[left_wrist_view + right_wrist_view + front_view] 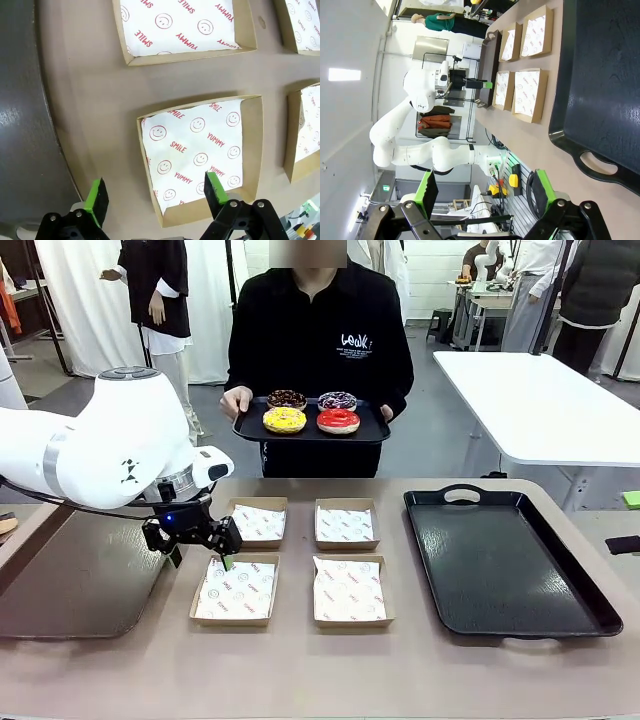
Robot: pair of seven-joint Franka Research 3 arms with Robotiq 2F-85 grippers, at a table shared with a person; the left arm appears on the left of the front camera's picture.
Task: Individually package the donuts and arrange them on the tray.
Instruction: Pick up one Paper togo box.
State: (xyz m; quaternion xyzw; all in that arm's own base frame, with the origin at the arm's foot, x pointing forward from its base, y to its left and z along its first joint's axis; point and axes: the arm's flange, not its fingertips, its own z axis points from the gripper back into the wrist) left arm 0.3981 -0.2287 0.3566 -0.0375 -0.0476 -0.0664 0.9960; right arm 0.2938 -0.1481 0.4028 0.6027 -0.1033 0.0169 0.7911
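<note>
Left tool (200,556) and right tool (484,190) both gape empty. Left's at 10 o'clock of the brown paper-lined cardboard box (235,590); I'd pinch the yellow-iced ring donut (284,420) gently.

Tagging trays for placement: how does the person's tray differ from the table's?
The held tray is smaller and carries four donuts; the table tray is larger and bare. The held tray is raised in the person's hands; the table tray lies flat. Both are black.
</note>
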